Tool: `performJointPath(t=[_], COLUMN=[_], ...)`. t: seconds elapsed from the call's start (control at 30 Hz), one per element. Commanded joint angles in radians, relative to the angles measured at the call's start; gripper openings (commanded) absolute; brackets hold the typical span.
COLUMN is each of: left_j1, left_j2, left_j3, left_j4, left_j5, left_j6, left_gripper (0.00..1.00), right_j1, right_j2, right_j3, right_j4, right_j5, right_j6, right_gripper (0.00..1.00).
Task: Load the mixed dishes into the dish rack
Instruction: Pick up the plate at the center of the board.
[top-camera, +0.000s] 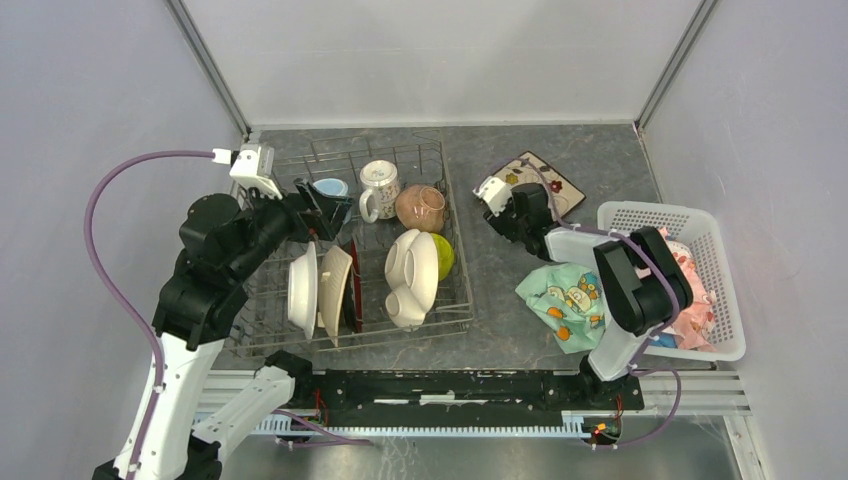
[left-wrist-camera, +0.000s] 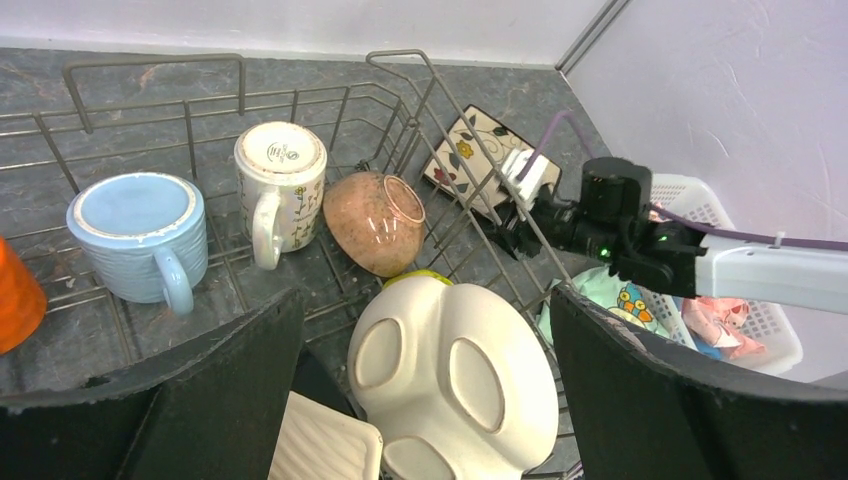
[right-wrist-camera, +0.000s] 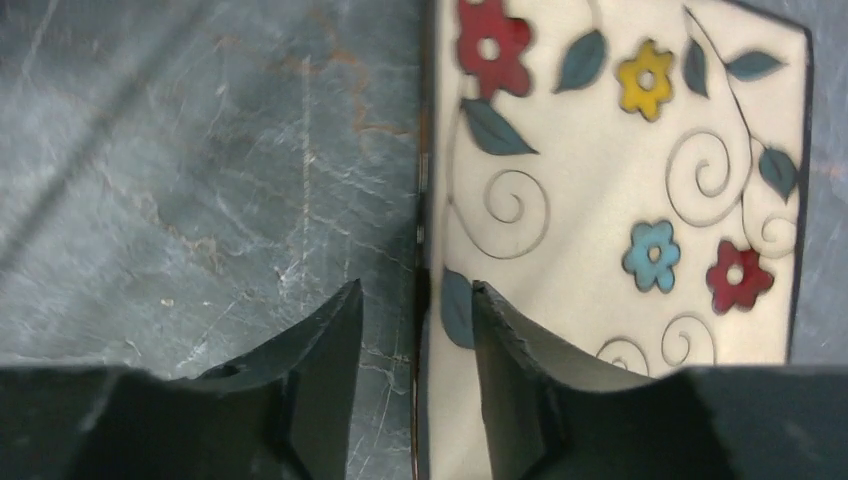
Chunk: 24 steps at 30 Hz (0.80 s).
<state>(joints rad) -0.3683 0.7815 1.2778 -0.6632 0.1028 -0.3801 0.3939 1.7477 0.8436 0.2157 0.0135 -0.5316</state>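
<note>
The right tool (right-wrist-camera: 415, 295) is partly open. It has one finger on each side of the edge of the flowered plate (right-wrist-camera: 620, 200), with a small gap both ways. That plate sits on the grey worktop (right-wrist-camera: 200, 180), outside the rack, and only part of it shows up close. The left tool (left-wrist-camera: 425, 297) is wide open and holds nothing. It hangs over the dish rack (left-wrist-camera: 150, 61).

Right under the left tool stands one cream three-section plate (left-wrist-camera: 450, 385). It hides most of one lime-green bowl (top-camera: 445, 255). Past that, one tan bowl (left-wrist-camera: 375, 220) lies on its side.

There are three mugs in front of the left tool. They are one white patterned mug (left-wrist-camera: 280, 175), one light-blue mug (left-wrist-camera: 135, 225) and one orange mug (left-wrist-camera: 15, 295), which is cut off at the picture's edge.

Behind the left tool, nearer its arm, stand one white plate (top-camera: 302, 290) and one woven tan plate (top-camera: 335, 290). A thin red edge beside them is hard to make out.

Two cloths lie behind the right tool. The teal cloth (top-camera: 565, 300) is on the worktop and the pink cloth (top-camera: 690, 300) is in the white basket (top-camera: 680, 212).
</note>
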Motion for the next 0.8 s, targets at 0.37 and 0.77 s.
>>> performJointPath(t=[0.37,0.77], left_j1=[-0.004,-0.004], left_j2=[-0.019,-0.031], left_j3=[-0.058,-0.072], left_j4=[0.015,0.013], left_j5=[-0.012,-0.008], left_j6=[0.002,0.017], left_gripper=[0.97,0.99], right_j1=[-0.073,-0.107], right_j2=[-0.192,-0.168], right_j3=[0.01,-0.032], right_j4=[-0.082,-0.126], right_j5=[0.357,0.51], right_j6=[0.974,1.278], right_gripper=[0.76,0.88])
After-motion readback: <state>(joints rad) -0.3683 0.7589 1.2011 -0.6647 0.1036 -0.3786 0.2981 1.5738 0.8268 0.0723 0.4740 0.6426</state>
